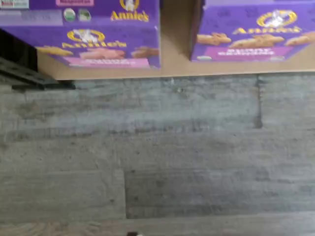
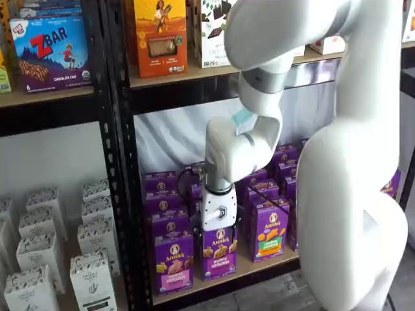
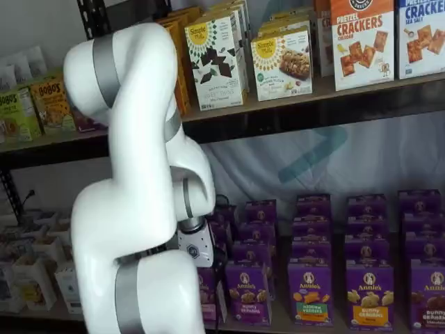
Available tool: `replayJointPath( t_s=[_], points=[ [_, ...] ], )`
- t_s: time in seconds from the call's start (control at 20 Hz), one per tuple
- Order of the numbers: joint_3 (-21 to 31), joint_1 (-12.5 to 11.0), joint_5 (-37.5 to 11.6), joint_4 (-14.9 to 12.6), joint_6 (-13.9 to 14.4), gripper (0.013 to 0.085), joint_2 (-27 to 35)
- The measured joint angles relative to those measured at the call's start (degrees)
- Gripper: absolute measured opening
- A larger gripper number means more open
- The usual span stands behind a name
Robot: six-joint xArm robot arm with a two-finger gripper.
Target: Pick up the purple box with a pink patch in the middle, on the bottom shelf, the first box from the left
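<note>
The glossy white arm [image 2: 337, 162] fills much of both shelf views, all smooth rounded shells with grey joint bands. Behind it stand black perforated-metal rack posts [image 2: 117, 162] carrying tan wooden boards. The bottom shelf [image 2: 259, 264] holds rows of small upright purple Annie's cartons, several deep, each with a round white logo and a snack picture. The purple box [image 2: 173, 262] stands at the front left end of that shelf, a pink band across its lower front; in the wrist view it [image 1: 103, 46] sits at the board's edge, with grey wood-grain flooring [image 1: 157, 162] beyond. Just beside it is another purple carton [image 2: 219, 253] (its band reads "bunny grahams"), and farther along one with a green-and-orange band [image 2: 271, 230]. The gripper [image 2: 218, 210] shows only its white body, hanging in front of the cartons; its fingers are hidden, though the jaws stand spread wide, holding nothing. Higher shelves carry a blue ZBAR box [image 2: 52, 52] and an orange "Pretzel Crackers" box [image 3: 361, 42].
</note>
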Motion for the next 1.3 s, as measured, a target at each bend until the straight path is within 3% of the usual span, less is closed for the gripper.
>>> replayJointPath(
  t_s=[0.5,0.7,1.05,1.3],
  points=[
    [-7.5,2.14,-2.76,3.54,-1.37,0.085,10.05],
    [-11.1,2.36,-2.43,2.36,0.01,0.085,13.29],
    [-18.97,3.16,-1.56,4.02,-0.79,0.085,18.48],
    [-25.62,2.86,0.99,2.52,0.47,0.085,22.33]
  ],
)
